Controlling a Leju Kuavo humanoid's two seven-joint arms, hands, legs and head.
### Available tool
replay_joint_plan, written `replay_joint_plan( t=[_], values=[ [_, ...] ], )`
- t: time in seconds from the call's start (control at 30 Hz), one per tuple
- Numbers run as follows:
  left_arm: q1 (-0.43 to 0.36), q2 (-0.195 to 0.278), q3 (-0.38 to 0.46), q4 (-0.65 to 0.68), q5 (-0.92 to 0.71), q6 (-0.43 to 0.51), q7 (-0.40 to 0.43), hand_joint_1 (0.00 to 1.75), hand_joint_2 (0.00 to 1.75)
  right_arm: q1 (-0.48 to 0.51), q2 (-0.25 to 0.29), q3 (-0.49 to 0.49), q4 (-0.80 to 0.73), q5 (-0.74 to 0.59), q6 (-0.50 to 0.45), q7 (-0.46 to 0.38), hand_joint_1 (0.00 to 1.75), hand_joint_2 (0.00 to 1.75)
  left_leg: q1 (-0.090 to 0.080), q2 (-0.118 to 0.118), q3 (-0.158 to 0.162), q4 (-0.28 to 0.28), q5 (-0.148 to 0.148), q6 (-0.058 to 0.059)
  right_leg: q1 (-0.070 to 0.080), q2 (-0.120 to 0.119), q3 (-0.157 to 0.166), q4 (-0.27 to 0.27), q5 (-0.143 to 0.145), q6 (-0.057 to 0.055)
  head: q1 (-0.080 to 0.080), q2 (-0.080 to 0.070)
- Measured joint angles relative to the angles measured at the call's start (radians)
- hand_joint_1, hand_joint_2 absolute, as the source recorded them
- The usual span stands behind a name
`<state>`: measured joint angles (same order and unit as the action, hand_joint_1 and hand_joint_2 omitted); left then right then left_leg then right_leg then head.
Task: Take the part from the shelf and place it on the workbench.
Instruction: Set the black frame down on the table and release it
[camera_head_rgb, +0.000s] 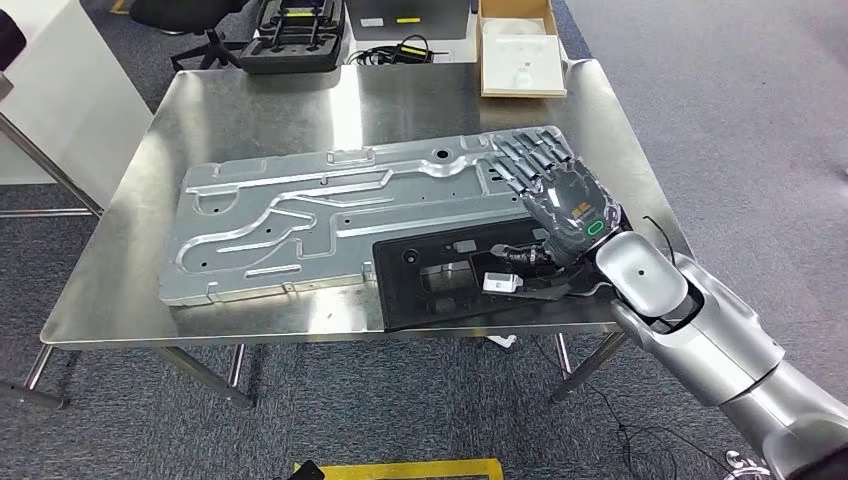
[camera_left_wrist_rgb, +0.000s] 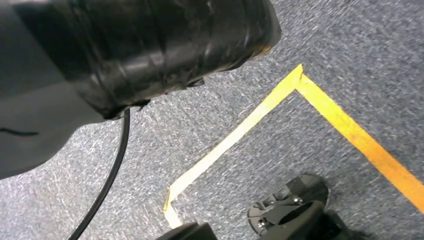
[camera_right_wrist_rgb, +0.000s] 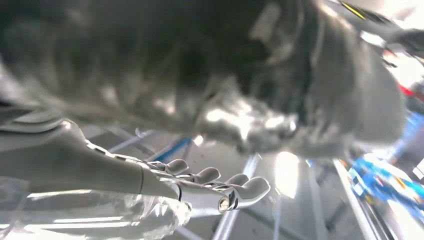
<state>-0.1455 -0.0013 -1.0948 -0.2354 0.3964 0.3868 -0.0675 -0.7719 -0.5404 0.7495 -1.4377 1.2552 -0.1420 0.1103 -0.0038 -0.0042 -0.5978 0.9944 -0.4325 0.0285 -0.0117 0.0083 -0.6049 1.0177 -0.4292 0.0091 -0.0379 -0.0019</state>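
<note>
Surface (camera_head_rgb: 250, 100) of shiny steel, on which we see a long grey metal panel (camera_head_rgb: 330, 215) lying flat. A black frame part (camera_head_rgb: 440, 285) lies at the near edge, overlapping the panel's near side. The right robot hand (camera_head_rgb: 555, 195) moves palm down over the panel's right end, fingers stretched out and apart, holding nothing; the part lies just beside its thumb. Beyond the far edge we see an open cardboard box (camera_head_rgb: 515, 55) and a black case (camera_head_rgb: 295, 40).
</note>
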Motion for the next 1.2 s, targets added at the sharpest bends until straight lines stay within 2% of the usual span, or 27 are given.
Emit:
replay_joint_plan(
  t=[0.07, 0.13, 0.17, 0.2, 0.23, 0.27, 0.3, 0.37, 0.4, 0.5, 0.53, 0.57, 0.67, 0.7, 0.73, 0.77, 0.83, 0.87, 0.9, 1.0, 1.03, 1.07, 1.1, 1.17, 1.2],
  values=[
    [0.0, 0.0, 0.0, 0.0, 0.001, -0.001, -0.001, 0.0, 0.0, 0.008, -0.001, -0.013, -0.039, 0.007, -0.003, 0.003, 0.0, 0.0, 0.005, 0.002, 0.007, -0.016, 0.009, 0.01, 0.001, -0.001, -0.02, 0.046, -0.034, 0.006, 0.002, 0.0],
    [0.0, 0.0, 0.0, 0.0, 0.001, 0.001, -0.002, 0.0, 0.0, 0.015, -0.002, -0.023, -0.074, 0.019, -0.004, 0.008, 0.0, 0.0, 0.005, 0.003, 0.01, -0.02, 0.011, 0.015, 0.0, -0.002, -0.073, 0.167, -0.098, 0.008, 0.003, 0.0],
    [0.0, 0.0, 0.0, 0.0, 0.002, 0.002, -0.002, 0.0, 0.0, 0.022, -0.002, -0.026, -0.091, 0.026, -0.004, 0.011, 0.0, 0.0, 0.005, 0.003, 0.01, -0.02, 0.011, 0.016, 0.0, -0.002, -0.101, 0.228, -0.121, 0.009, 0.004, 0.0],
    [0.001, 0.0, 0.0, 0.0, 0.003, 0.003, -0.003, 0.0, 0.0, 0.03, -0.002, -0.028, -0.107, 0.031, -0.005, 0.012, 0.0, 0.0, 0.005, 0.003, 0.01, -0.019, 0.01, 0.016, -0.002, -0.003, -0.118, 0.263, -0.127, 0.012, 0.004, 0.0],
    [0.002, 0.0, 0.0, 0.0, 0.004, 0.003, -0.004, 0.0, 0.0, 0.036, -0.001, -0.029, -0.124, 0.036, -0.006, 0.013, 0.0, 0.0, 0.006, 0.002, 0.01, -0.016, 0.009, 0.016, -0.004, -0.003, -0.117, 0.262, -0.114, 0.014, 0.004, 0.0],
    [0.003, -0.001, 0.0, 0.0, 0.005, 0.003, -0.005, 0.0, 0.0, 0.04, -0.001, -0.03, -0.141, 0.041, -0.009, 0.013, 0.0, 0.0, 0.007, 0.001, 0.01, -0.012, 0.008, 0.014, -0.007, -0.003, -0.096, 0.221, -0.085, 0.016, 0.004, 0.0],
    [0.004, -0.002, 0.0, 0.0, 0.006, 0.003, -0.007, 0.0, 0.0, 0.041, -0.001, -0.033, -0.158, 0.045, -0.012, 0.014, 0.0, 0.0, 0.007, 0.0, 0.009, -0.005, 0.005, 0.011, -0.01, -0.003, -0.064, 0.155, -0.051, 0.018, 0.004, 0.0],
    [0.004, -0.002, 0.001, 0.0, 0.01, 0.003, -0.008, 0.0, 0.0, 0.042, 0.002, -0.041, -0.192, 0.05, -0.022, 0.018, 0.0, 0.0, 0.005, -0.003, 0.001, 0.013, -0.002, 0.0, -0.011, -0.002, -0.009, 0.046, -0.013, 0.018, 0.005, 0.0],
    [0.004, -0.002, 0.002, 0.0, 0.013, 0.003, -0.008, 0.0, 0.0, 0.045, 0.004, -0.044, -0.209, 0.051, -0.028, 0.022, 0.0, 0.0, 0.004, -0.004, -0.004, 0.02, -0.004, -0.005, -0.009, -0.001, 0.001, 0.024, -0.009, 0.015, 0.005, 0.0],
    [0.006, -0.002, 0.008, 0.0, 0.022, 0.007, -0.009, 0.0, 0.0, 0.07, 0.016, -0.056, -0.261, 0.047, -0.075, 0.05, 0.0, 0.0, 0.006, -0.005, -0.012, 0.028, -0.005, -0.017, -0.005, -0.001, -0.003, 0.021, -0.005, -0.001, 0.004, 0.0],
    [0.008, -0.002, 0.01, 0.0, 0.027, 0.01, -0.01, 0.0, 0.0, 0.084, 0.023, -0.064, -0.28, 0.042, -0.106, 0.065, 0.0, 0.0, 0.008, -0.004, -0.017, 0.04, -0.019, -0.021, -0.005, -0.002, -0.004, 0.02, -0.002, -0.008, 0.004, 0.0],
    [0.009, -0.003, 0.012, 0.0, 0.031, 0.013, -0.01, 0.0, 0.0, 0.101, 0.029, -0.074, -0.3, 0.035, -0.14, 0.079, 0.0, 0.0, 0.009, -0.004, -0.029, 0.071, -0.046, -0.026, -0.006, -0.005, -0.007, 0.018, 0.003, -0.015, 0.002, 0.0],
    [0.015, -0.005, 0.017, 0.0, 0.037, 0.017, -0.011, 0.0, 0.0, 0.15, 0.047, -0.11, -0.347, 0.015, -0.221, 0.104, 0.0, 0.0, 0.013, -0.002, -0.094, 0.254, -0.162, -0.037, -0.002, -0.009, -0.026, 0.017, 0.017, -0.03, -0.001, 0.0],
    [0.017, -0.005, 0.017, 0.0, 0.037, 0.018, -0.011, 0.0, 0.0, 0.163, 0.052, -0.118, -0.359, 0.013, -0.231, 0.106, 0.0, 0.0, 0.014, -0.002, -0.105, 0.298, -0.182, -0.037, 0.0, -0.009, -0.034, 0.017, 0.023, -0.032, -0.001, 0.0],
    [0.018, -0.005, 0.018, 0.0, 0.037, 0.018, -0.011, 0.0, 0.0, 0.173, 0.056, -0.125, -0.369, 0.013, -0.235, 0.107, 0.0, 0.0, 0.014, -0.002, -0.098, 0.306, -0.184, -0.035, 0.003, -0.009, -0.042, 0.017, 0.03, -0.033, -0.001, 0.0],
    [0.018, -0.005, 0.019, 0.0, 0.038, 0.018, -0.011, 0.0, 0.0, 0.182, 0.058, -0.131, -0.379, 0.013, -0.237, 0.107, 0.0, 0.0, 0.013, -0.002, -0.07, 0.274, -0.17, -0.031, 0.006, -0.009, -0.05, 0.017, 0.037, -0.033, -0.001, 0.0],
    [0.017, -0.005, 0.022, 0.0, 0.038, 0.02, -0.011, 0.0, 0.0, 0.191, 0.062, -0.144, -0.397, 0.013, -0.242, 0.107, 0.0, 0.0, 0.01, -0.002, 0.024, 0.129, -0.128, -0.017, 0.01, -0.008, -0.063, 0.017, 0.051, -0.031, -0.001, 0.0],
    [0.016, -0.005, 0.023, 0.0, 0.038, 0.02, -0.01, 0.0, 0.0, 0.194, 0.064, -0.151, -0.404, 0.012, -0.25, 0.107, 0.0, 0.0, 0.006, -0.002, 0.061, 0.064, -0.111, -0.012, 0.011, -0.008, -0.067, 0.016, 0.059, -0.027, 0.0, 0.0],
    [0.015, -0.005, 0.024, 0.0, 0.038, 0.021, -0.008, 0.0, 0.0, 0.198, 0.066, -0.158, -0.411, 0.009, -0.265, 0.107, 0.0, 0.0, 0.002, -0.002, 0.082, 0.024, -0.1, -0.008, 0.01, -0.009, -0.07, 0.014, 0.066, -0.022, 0.0, 0.0],
    [0.018, -0.006, 0.024, 0.0, 0.044, 0.025, 0.005, 0.0, 0.0, 0.217, 0.072, -0.176, -0.427, -0.017, -0.32, 0.105, 0.0, 0.0, -0.006, -0.001, 0.077, 0.001, -0.071, 0.004, 0.006, -0.01, -0.072, 0.0, 0.09, -0.004, 0.002, 0.0],
    [0.019, -0.007, 0.025, 0.0, 0.048, 0.025, 0.009, 0.0, 0.0, 0.226, 0.074, -0.18, -0.433, -0.029, -0.335, 0.104, 0.0, 0.0, -0.005, 0.001, 0.073, -0.007, -0.056, 0.009, 0.005, -0.009, -0.077, 0.001, 0.085, 0.001, 0.002, 0.0],
    [0.02, -0.008, 0.025, 0.0, 0.051, 0.025, 0.012, 0.0, 0.0, 0.233, 0.076, -0.186, -0.44, -0.042, -0.348, 0.104, 0.0, 0.0, -0.002, 0.003, 0.066, -0.015, -0.04, 0.016, 0.004, -0.007, -0.087, 0.019, 0.058, 0.005, 0.003, 0.0],
    [0.021, -0.008, 0.026, 0.0, 0.053, 0.025, 0.015, 0.0, 0.0, 0.24, 0.076, -0.192, -0.447, -0.052, -0.357, 0.103, 0.0, 0.0, 0.0, 0.005, 0.056, -0.021, -0.025, 0.022, 0.004, -0.006, -0.101, 0.058, 0.011, 0.007, 0.006, 0.0],
    [0.021, -0.006, 0.028, 0.0, 0.057, 0.021, 0.019, 0.0, 0.0, 0.253, 0.078, -0.205, -0.461, -0.067, -0.368, 0.102, 0.0, 0.0, 0.0, 0.006, 0.03, -0.022, -0.002, 0.028, 0.0, -0.005, -0.129, 0.186, -0.098, 0.011, 0.01, 0.0],
    [0.021, -0.005, 0.03, 0.0, 0.06, 0.018, 0.021, 0.0, 0.0, 0.26, 0.08, -0.209, -0.467, -0.071, -0.373, 0.102, 0.0, 0.0, -0.001, 0.006, 0.016, -0.021, 0.008, 0.028, -0.001, -0.005, -0.134, 0.245, -0.126, 0.014, 0.01, 0.0]
  ],
)
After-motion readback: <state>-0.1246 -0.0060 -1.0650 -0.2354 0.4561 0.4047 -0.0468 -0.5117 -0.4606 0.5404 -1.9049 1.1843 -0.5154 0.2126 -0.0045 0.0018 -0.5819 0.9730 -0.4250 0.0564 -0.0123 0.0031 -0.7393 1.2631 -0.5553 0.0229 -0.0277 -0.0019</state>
